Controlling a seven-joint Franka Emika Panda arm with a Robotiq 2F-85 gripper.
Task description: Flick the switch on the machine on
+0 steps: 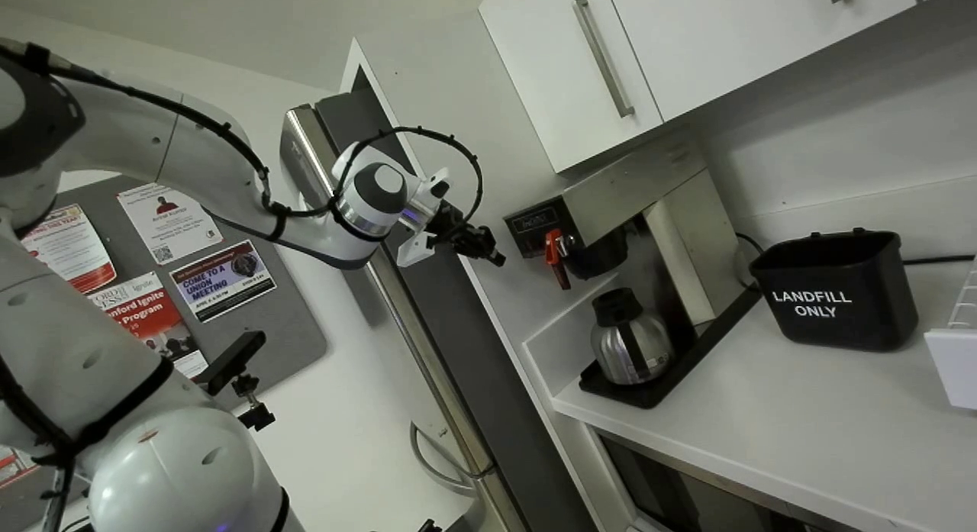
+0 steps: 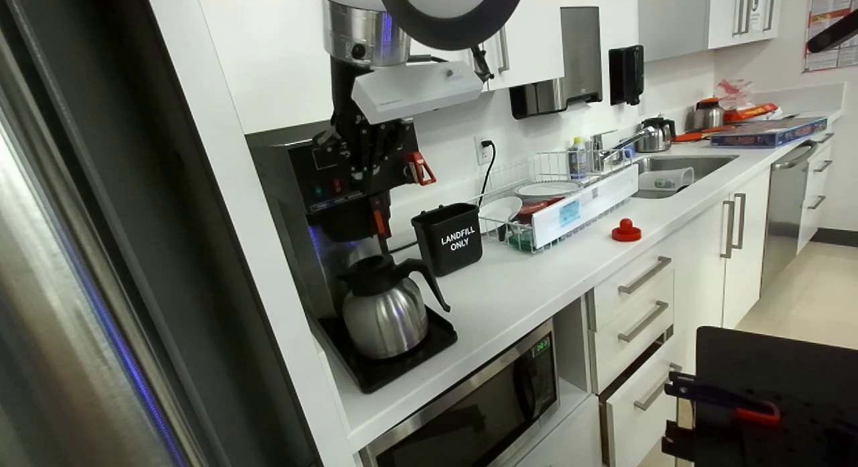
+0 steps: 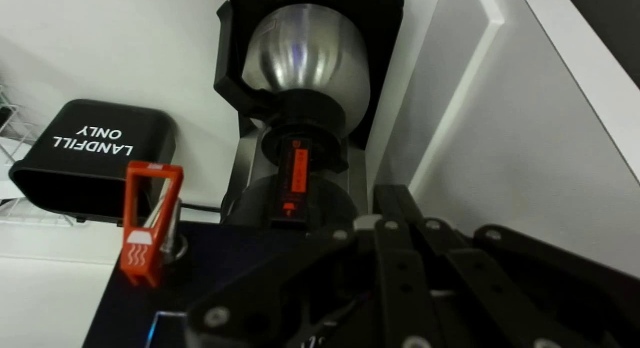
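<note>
1. Red and tiny, the switch [image 2: 337,185] sits in the lower part of the black front plate [image 1: 536,228] of the machine [image 1: 626,192], beside a small green spot [image 2: 318,191]; it is too small to tell whether it is pressed.
2. Near that plate, slightly apart from it in an exterior view, hangs the end effector [image 1: 496,257], its jaws pressed together.
3. The machine stands upright at the end corner of the desk [image 1: 801,417], next to a tall white partition [image 2: 255,226], its black base [image 2: 436,336] reaching toward the front edge.
4. On the base stands a rounded steel carafe [image 2: 387,323], upright, with a black lid [image 2: 372,276].
5. From the plate's side nearer the bin [image 2: 446,252] juts a red lever [image 2: 420,169]. The bin, black and lettered "LANDFILL ONLY", is upright near the back edge, apart from the carafe.
6. Farther along, a wire dish rack [image 2: 606,193] holds white plates [image 2: 549,187].
7. Near the front edge lies a red knobbed disc [image 2: 626,234]; beyond it a sink [image 2: 707,165] is set into the desk.
8. Below the front edge, by the end corner, is a microwave [image 2: 462,413].
</note>
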